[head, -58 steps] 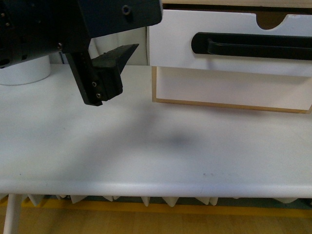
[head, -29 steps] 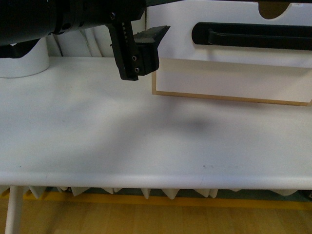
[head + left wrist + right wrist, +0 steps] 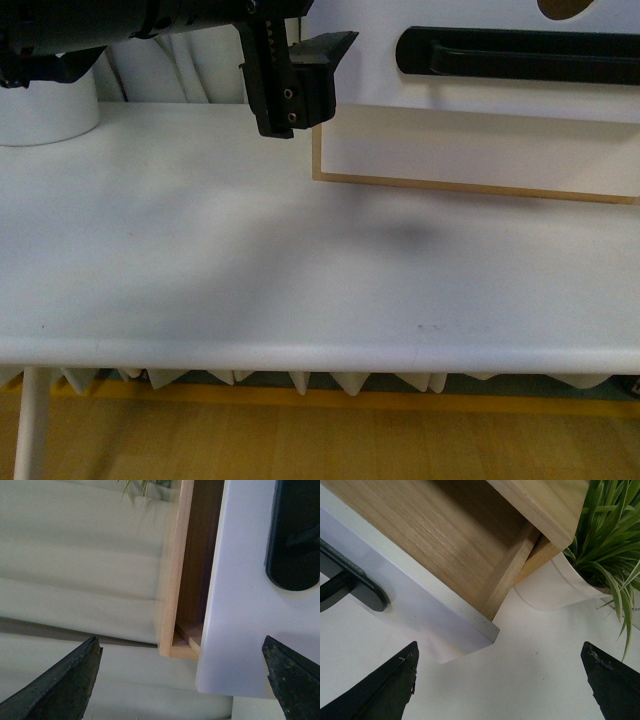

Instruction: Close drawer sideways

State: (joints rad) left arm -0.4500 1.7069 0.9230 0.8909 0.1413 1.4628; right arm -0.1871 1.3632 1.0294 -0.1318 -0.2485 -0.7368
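Two grippers, jaws spread wide, holding nothing: left gripper (image 3: 315, 80), right gripper (image 3: 497, 690). Drawer (image 3: 375, 70) protrudes from wood frame (image 3: 172, 580) (side gap visible), left edge just beside left gripper. Table (image 3: 250, 270) offers free room in front.

The drawer (image 3: 480, 98) is showing a plain white front, its bar handle (image 3: 520, 55) gleaming black and its frame (image 3: 470, 187) glowing pale wood with fine grain. The left gripper (image 3: 310, 80) is looking matte black. The table (image 3: 250, 290) is lying white. The plant (image 3: 612, 540) is spreading green, pale-striped leaves over a white pot (image 3: 555, 587).
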